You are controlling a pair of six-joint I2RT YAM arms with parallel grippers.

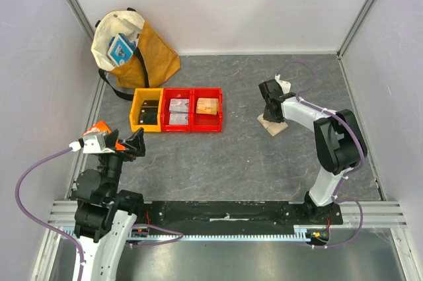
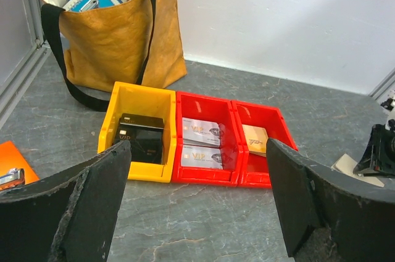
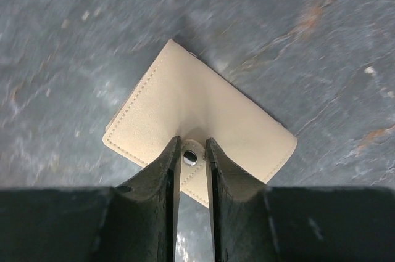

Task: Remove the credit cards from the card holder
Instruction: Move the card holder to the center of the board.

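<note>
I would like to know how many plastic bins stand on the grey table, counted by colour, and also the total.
Yellow plastic bin: 1
Red plastic bins: 2
Total: 3

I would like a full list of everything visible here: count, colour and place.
card holder: one, beige, closed, right side of table.
yellow bin: one, mid-left, black item inside.
red bins: two, beside the yellow bin.
VIP cards: two, light grey, middle bin.
tan block: one, rightmost bin.
tote bag: one, mustard and cream, far left corner.
orange package: one, left edge.
table: one, grey.
left gripper: black, open, near left.
right gripper: black, fingers flanking the holder's snap tab.
</note>
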